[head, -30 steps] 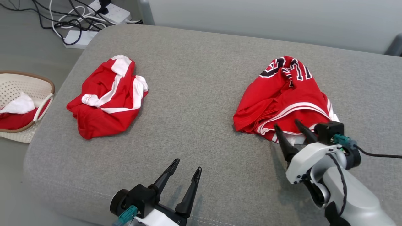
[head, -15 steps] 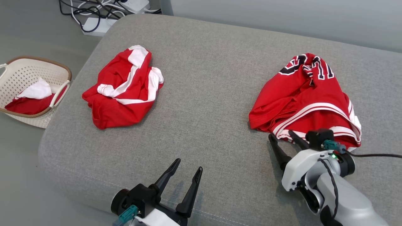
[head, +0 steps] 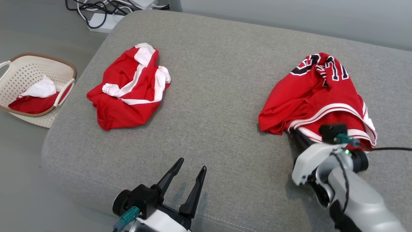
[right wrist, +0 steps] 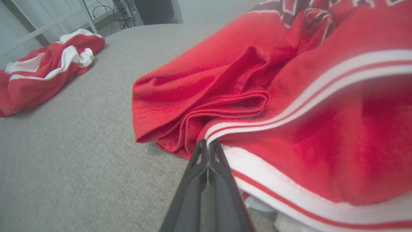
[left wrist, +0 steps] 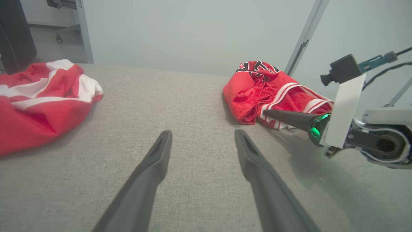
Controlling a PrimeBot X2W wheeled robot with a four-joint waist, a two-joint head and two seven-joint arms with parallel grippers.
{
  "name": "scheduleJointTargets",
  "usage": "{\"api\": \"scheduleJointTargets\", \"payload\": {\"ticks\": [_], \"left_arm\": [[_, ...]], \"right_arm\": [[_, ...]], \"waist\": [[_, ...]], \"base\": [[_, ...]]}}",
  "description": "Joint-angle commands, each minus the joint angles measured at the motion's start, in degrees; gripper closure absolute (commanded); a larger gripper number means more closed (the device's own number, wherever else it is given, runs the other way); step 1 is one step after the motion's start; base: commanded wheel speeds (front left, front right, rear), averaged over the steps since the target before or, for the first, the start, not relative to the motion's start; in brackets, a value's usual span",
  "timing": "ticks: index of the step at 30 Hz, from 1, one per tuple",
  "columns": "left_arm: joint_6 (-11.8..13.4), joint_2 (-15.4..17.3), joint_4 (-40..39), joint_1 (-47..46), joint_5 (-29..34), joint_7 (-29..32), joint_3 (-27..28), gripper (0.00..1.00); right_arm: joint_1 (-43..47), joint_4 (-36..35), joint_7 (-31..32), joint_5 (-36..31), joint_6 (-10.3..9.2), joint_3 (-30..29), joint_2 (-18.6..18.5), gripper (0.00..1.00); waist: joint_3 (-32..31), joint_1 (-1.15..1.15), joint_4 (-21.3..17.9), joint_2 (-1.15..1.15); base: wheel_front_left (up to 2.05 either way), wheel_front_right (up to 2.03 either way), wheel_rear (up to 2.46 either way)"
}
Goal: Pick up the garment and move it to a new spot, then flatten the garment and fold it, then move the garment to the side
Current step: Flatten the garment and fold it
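Red jersey (head: 318, 93) lies crumpled at the right of the grey cushion (head: 219, 96), running away from the right tool (right wrist: 208, 145), pinched tight on its near striped hem (right wrist: 267, 178), while the left tool (head: 191, 163) hangs wide open and empty, well apart leftward.

the garment (head: 315, 96) lies right on the cushion (head: 212, 96), a shirt (head: 125, 93) left.

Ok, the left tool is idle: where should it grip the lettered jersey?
Probably pinch the jersey by the bunched folds at its left corner, coming low from where the left tool sits: those layers jut onto the cushion, clear of the right tool at the striped hem.
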Motion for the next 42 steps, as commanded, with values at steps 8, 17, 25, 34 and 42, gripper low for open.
{"api": "scheduleJointTargets", "payload": {"ticks": [8,17,25,34,42], "left_arm": [[-0.4,0.1,-1.7,-1.8,0.2,-0.6,2.8,0.0],[-0.4,0.1,-2.2,-1.4,0.3,-0.6,2.2,0.0],[-0.4,0.1,-2.4,-2.3,0.1,-0.6,1.2,0.0],[-0.4,0.1,-2.5,-3.3,0.4,-0.6,0.7,0.0],[-0.4,0.1,-2.4,-3.5,0.4,-0.6,0.2,0.0]], "right_arm": [[-1.7,-12.2,-0.8,-0.9,0.23,-10.5,-5.5,1.0],[-1.3,-14.4,-0.5,-3.3,0.23,-17.8,-14.0,1.0],[-2.4,-5.5,2.7,-6.4,0.23,-23.1,-17.3,0.0],[-3.6,1.9,1.2,-12.9,0.23,-29.1,-17.4,0.0],[0.3,-7.7,-0.5,-14.0,0.23,-22.1,-9.6,0.0]], "waist": [[-1.4,0.0,-3.4,0.0],[-3.0,0.0,-7.8,0.0],[-2.8,0.0,-10.0,0.0],[-2.6,0.0,-13.3,0.0],[-1.9,0.0,-15.3,0.0]], "base": [[0.0,0.0,0.0],[0.0,0.0,0.0],[0.0,0.0,0.0],[0.0,0.0,0.0],[0.0,0.0,0.0]]}}
